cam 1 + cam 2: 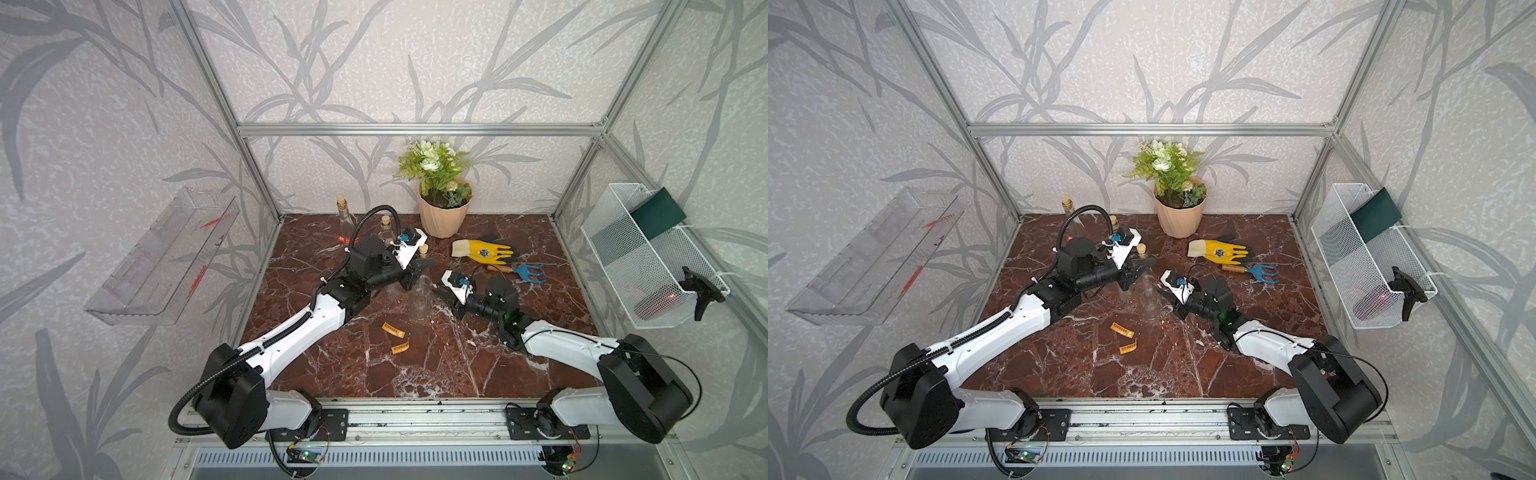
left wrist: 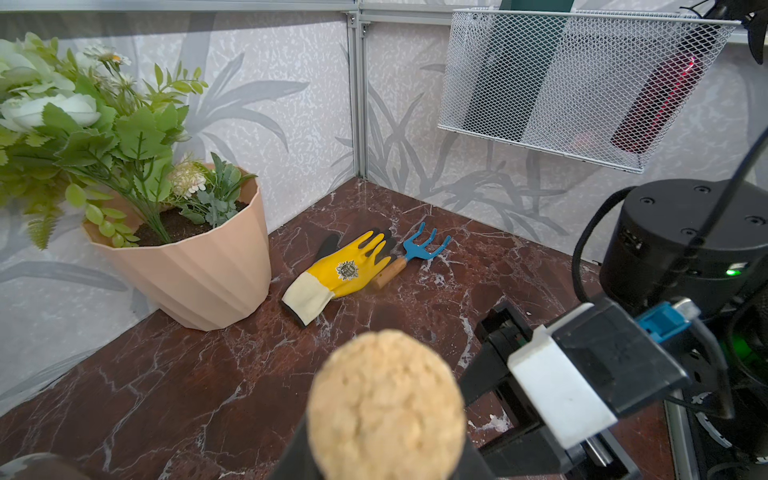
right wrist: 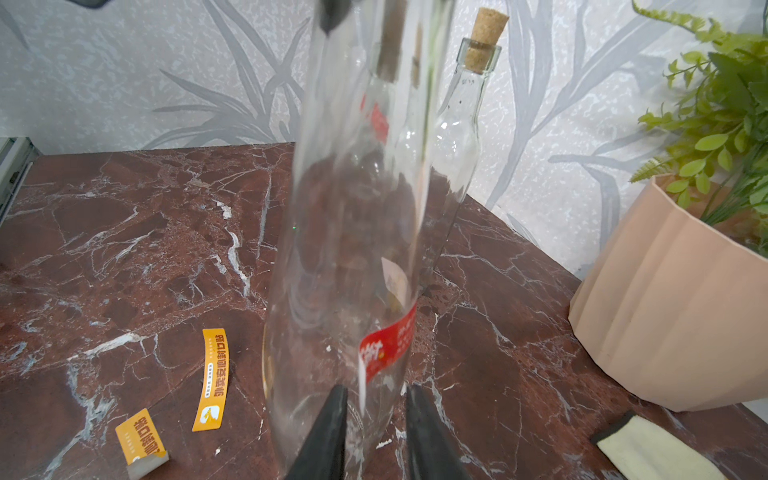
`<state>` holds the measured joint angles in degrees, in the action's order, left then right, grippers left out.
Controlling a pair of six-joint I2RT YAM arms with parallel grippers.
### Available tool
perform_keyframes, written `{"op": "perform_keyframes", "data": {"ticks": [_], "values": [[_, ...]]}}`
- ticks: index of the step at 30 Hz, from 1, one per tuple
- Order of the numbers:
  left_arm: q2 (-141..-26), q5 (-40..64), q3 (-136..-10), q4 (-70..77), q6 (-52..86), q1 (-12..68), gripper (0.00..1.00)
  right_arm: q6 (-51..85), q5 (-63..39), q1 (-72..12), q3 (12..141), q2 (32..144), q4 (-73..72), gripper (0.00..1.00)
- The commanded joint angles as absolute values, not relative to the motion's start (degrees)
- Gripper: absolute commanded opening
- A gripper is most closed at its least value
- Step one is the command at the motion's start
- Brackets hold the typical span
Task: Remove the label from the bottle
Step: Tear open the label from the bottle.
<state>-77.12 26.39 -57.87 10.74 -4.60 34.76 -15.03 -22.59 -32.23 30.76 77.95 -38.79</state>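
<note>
A clear glass bottle (image 1: 419, 301) (image 1: 1148, 299) (image 3: 353, 208) stands upright mid-table, stopped with a cork (image 2: 386, 407) (image 1: 424, 249). My left gripper (image 1: 417, 271) (image 1: 1137, 271) (image 2: 386, 471) is shut on its neck just under the cork. A red label (image 3: 388, 345) wraps the bottle's lower part, and its white-backed end has peeled loose. My right gripper (image 3: 374, 395) (image 1: 439, 293) (image 1: 1162, 293) is low against the bottle. Its fingers stand a little apart, one on each side of that loose end.
Two orange stickers (image 1: 393, 330) (image 3: 214, 378) lie on the marble in front of the bottle. Corked bottles (image 1: 345, 216) (image 3: 469, 124) stand at the back left. Also in view: a plant pot (image 1: 442, 216), yellow glove (image 1: 482, 251), blue rake (image 1: 519, 272), a wire basket (image 1: 648, 257) on the right wall.
</note>
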Motion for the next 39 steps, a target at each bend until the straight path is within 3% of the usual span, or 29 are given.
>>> {"op": "perform_keyframes", "data": {"ticks": [1, 25, 39], "values": [[-76.64, 26.19, -56.60, 9.93, -5.54, 34.91, 0.11, -14.41, -23.62, -31.96, 32.52, 78.40, -40.78, 0.26], [-76.72, 25.84, -56.26, 9.84, -5.49, 34.89, 0.11, -13.84, -24.26, -31.84, 32.43, 78.40, -41.13, 0.18], [-76.64, 25.59, -56.18, 9.68, -5.64, 34.93, 0.11, -13.57, -24.35, -31.90, 32.52, 77.18, -40.17, 0.19]]}}
